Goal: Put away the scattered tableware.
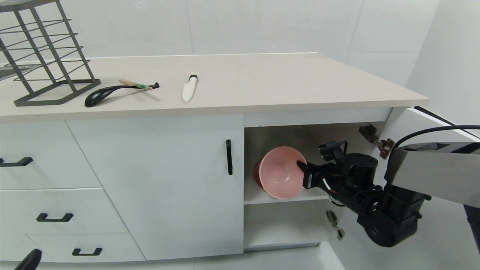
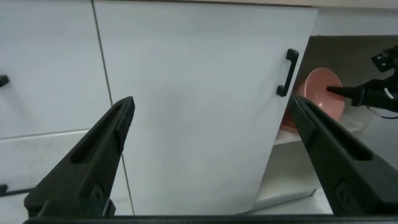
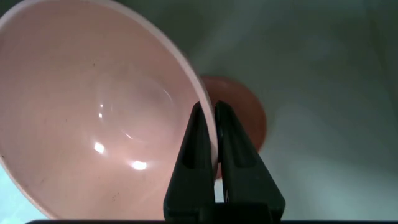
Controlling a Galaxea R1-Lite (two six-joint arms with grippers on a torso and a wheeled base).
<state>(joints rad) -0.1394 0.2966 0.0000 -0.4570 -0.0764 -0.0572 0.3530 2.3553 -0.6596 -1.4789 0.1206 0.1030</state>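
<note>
Head view: right gripper [image 1: 301, 164] pinches rim of round pink plastic bowl [image 1: 279, 172], tilted on upper shelf [image 1: 255, 197] of open white cabinet [image 1: 273, 137]; black spoon [image 1: 99, 95], white knife [image 1: 189, 89] on beige counter [image 1: 281, 82]. L wrist: left gripper [image 2: 211, 106] spread wide before shut door [image 2: 186, 93]. R wrist: fingers [image 3: 193, 149] clamp bowl rim.

Free lower shelf [image 1: 282, 227] beneath pink bowl [image 1: 279, 173]
</note>
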